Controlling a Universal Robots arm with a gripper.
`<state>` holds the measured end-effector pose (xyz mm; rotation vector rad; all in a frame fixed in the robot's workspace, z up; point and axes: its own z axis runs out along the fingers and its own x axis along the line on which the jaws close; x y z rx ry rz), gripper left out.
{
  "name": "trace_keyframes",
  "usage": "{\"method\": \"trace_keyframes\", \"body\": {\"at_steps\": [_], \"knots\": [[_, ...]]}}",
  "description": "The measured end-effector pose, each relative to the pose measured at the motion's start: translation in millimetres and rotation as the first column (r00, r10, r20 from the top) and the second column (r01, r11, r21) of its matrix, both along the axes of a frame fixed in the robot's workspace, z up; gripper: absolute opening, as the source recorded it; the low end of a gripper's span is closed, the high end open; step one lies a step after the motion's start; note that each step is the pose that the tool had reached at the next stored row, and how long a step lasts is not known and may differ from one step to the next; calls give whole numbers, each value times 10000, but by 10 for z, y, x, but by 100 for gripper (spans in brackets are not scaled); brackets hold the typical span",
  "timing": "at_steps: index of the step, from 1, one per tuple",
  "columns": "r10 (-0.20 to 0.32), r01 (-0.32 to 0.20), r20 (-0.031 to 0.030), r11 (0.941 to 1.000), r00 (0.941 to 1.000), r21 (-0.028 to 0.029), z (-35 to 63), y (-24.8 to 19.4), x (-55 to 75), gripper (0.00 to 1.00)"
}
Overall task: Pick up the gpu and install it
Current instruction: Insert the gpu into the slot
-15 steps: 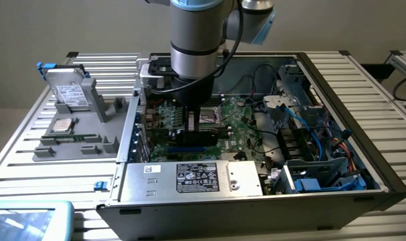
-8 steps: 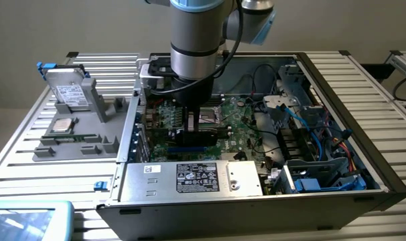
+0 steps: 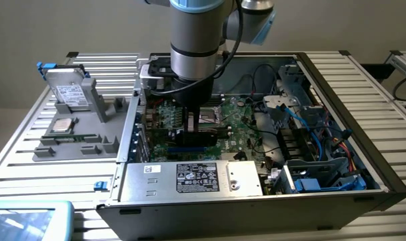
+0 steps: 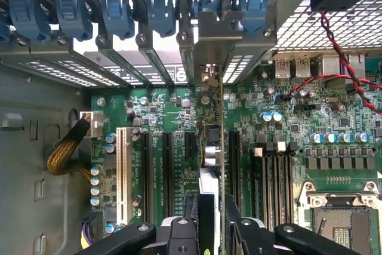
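On the slatted metal table (image 3: 364, 85) lies an open computer case (image 3: 257, 218), its green motherboard (image 4: 161, 111) bare. Beside it, to the exterior view's left, a grey tray (image 3: 69, 150) holds 1 hard drive (image 3: 70, 93). Inside the case the gripper (image 4: 216, 222) is clamped on the gpu (image 4: 213, 138), held on edge over the expansion slots. Whether it sits in a slot cannot be made out.

Motherboard (image 4: 298, 117) green; slot clips (image 4: 116, 13) blue; gpu (image 3: 203, 138), tool (image 4: 210, 216) black
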<state>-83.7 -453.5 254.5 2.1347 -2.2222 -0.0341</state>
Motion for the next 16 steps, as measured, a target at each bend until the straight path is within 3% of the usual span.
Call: {"method": "trace_keyframes", "body": {"at_steps": [16], "knots": [[0, 0, -51, 10000, 10000, -15, -44, -8, 0, 28]]}}
